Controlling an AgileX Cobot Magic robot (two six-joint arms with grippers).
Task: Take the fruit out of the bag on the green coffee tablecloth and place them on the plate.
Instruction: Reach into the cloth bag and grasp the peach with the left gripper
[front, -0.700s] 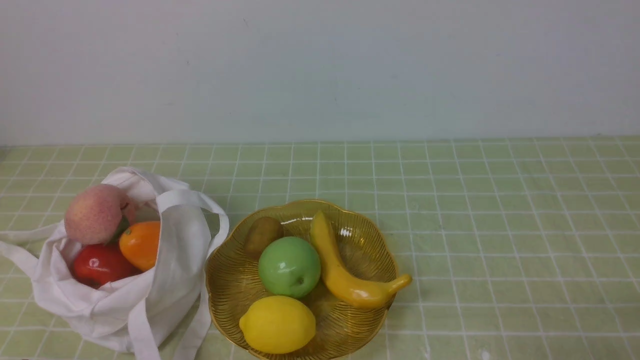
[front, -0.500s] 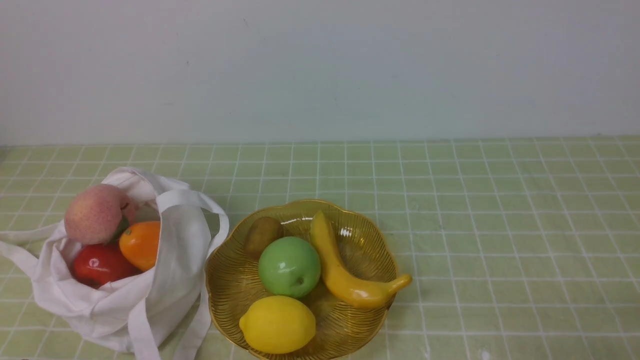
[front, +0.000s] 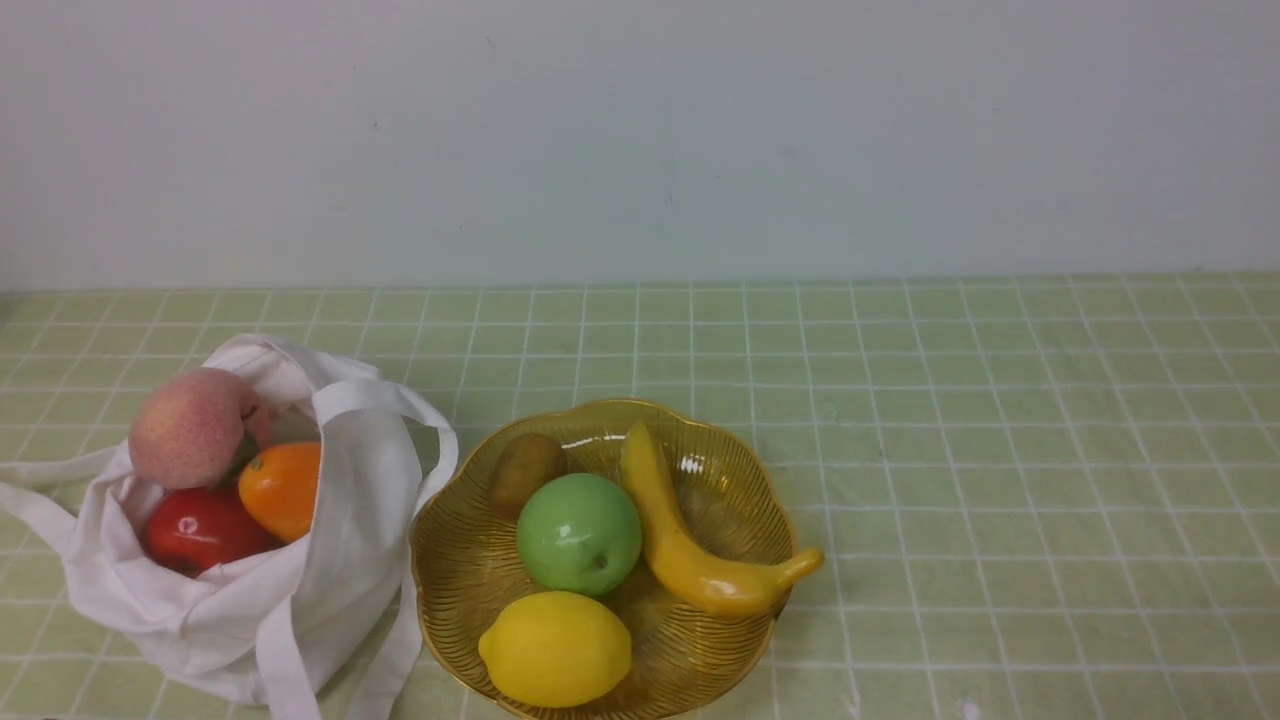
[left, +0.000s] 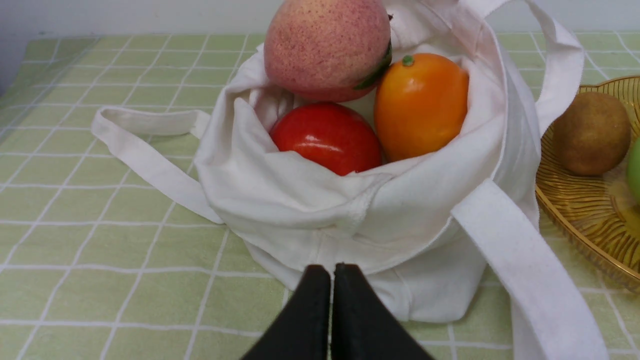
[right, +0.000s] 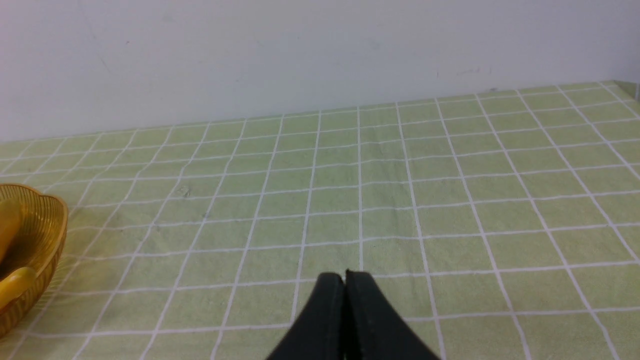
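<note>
Nil moved; grn cloth, wht wall.

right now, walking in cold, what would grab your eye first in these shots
The white bag sits at the near left of the cloth, its mouth open on a peach perched above a red apple and an orange. Right beside it is the amber plate, already holding a green apple, lemon, banana and kiwi. The left hand, shut, points at the bag; the right hand, also shut, hangs over bare cloth.
</note>
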